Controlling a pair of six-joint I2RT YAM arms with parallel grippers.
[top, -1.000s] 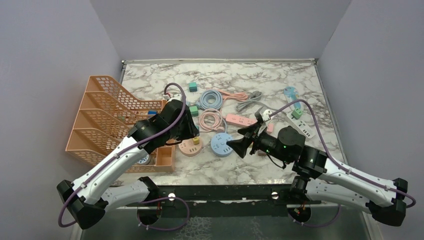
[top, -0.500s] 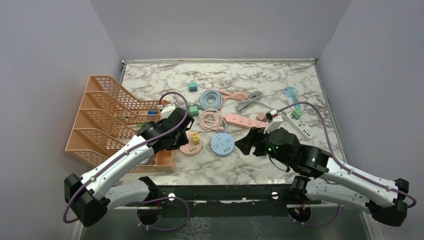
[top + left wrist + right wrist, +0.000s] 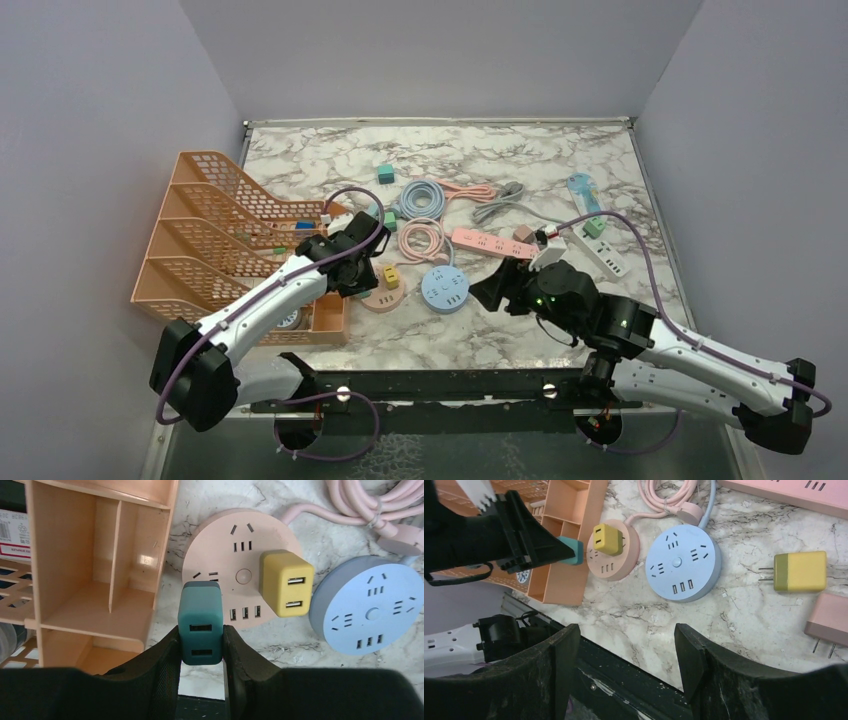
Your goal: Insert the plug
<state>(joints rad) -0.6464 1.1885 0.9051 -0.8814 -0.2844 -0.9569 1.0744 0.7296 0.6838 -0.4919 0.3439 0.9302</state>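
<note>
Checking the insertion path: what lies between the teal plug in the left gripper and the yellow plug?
Between teal plug and yellow plug, only the pink round strip's face, with free slots and centre button; left wrist view.

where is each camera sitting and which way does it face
Top external: above and behind, looking down on the table; left arm and right arm show.
Left wrist: looks down past the left gripper, shut on the teal plug, at the pink socket.
Right wrist: looks down at the blue socket; open right gripper at the bottom.
Both wrist views share the yellow plug in the pink socket.
</note>
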